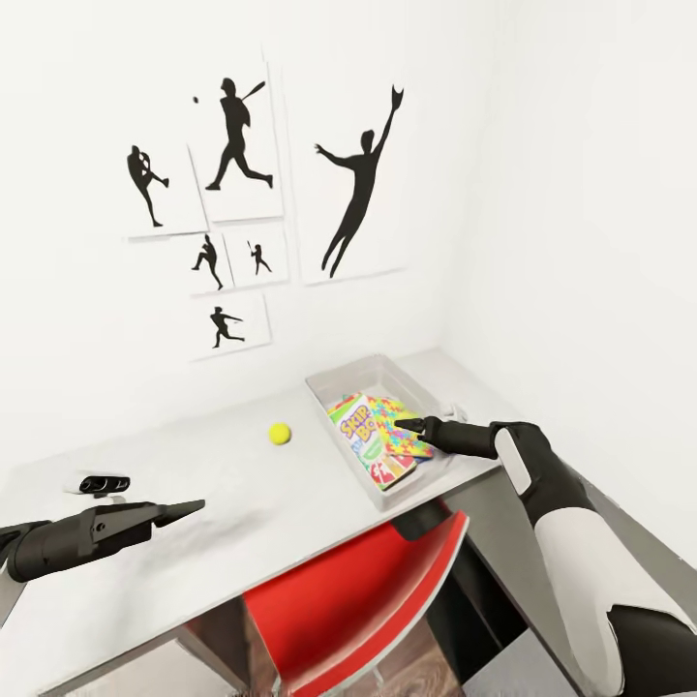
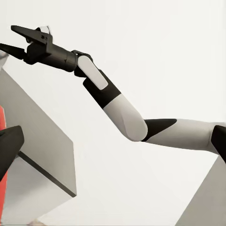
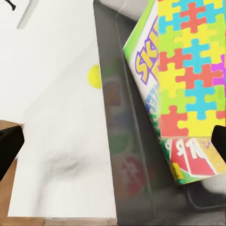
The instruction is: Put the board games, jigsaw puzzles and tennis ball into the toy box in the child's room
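The right gripper (image 1: pixel 411 424) hangs open and empty over the grey low-walled toy box (image 1: pixel 341 376) (Skip-Bo box and puzzle inside). The small yellow-green tennis ball (image 1: pixel 280 433) sits beside it; approach from above, closing gently so it cannot roll.

Right arm stretched forward, elbow bent, its right gripper (image 2: pixel 19 40) with jaws parted and empty — left gripper (image 1: pixel 184 510) held low and level, pointing right, its jaws' state unclear.
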`<state>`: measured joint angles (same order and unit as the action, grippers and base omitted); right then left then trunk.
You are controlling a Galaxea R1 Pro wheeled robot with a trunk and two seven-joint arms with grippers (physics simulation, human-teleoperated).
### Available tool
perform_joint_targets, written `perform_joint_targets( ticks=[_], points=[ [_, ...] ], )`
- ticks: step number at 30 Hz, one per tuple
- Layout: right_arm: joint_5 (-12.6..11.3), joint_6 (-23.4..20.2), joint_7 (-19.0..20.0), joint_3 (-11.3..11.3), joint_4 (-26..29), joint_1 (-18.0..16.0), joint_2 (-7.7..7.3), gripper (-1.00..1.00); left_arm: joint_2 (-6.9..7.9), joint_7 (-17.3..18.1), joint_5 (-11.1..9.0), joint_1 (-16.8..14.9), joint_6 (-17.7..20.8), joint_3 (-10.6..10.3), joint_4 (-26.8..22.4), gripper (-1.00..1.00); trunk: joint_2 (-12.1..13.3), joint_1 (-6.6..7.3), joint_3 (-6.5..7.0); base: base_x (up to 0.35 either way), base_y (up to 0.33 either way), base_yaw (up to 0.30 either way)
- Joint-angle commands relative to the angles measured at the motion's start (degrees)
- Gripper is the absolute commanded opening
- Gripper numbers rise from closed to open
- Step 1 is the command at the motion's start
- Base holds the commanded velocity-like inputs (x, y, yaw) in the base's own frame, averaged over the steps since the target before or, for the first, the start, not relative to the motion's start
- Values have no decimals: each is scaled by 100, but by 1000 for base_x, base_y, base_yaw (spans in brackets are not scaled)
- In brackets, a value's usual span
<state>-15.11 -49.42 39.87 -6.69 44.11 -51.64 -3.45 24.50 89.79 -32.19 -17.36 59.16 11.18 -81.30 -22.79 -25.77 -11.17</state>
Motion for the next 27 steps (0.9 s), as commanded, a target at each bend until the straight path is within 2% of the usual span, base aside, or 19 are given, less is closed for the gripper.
perform_joint_targets(
  ticks=[1,9,18,27],
  points=[
    [8,-29,21,-14,1,-5,2,100,2,22,3,-5,61,-2,0,100,-12,-1,-5,-254,133,73],
    [8,-26,20,-16,9,-4,3,100,2,22,3,-5,61,-5,0,100,-12,-1,57,-187,54,136],
    [8,-26,20,-17,10,-7,-1,100,2,22,3,-5,61,-2,0,100,-12,-1,119,-31,6,187],
    [-4,-33,31,-23,150,7,-13,100,2,22,3,-5,61,-2,0,100,-12,-1,130,-3,1,43]
  ],
)
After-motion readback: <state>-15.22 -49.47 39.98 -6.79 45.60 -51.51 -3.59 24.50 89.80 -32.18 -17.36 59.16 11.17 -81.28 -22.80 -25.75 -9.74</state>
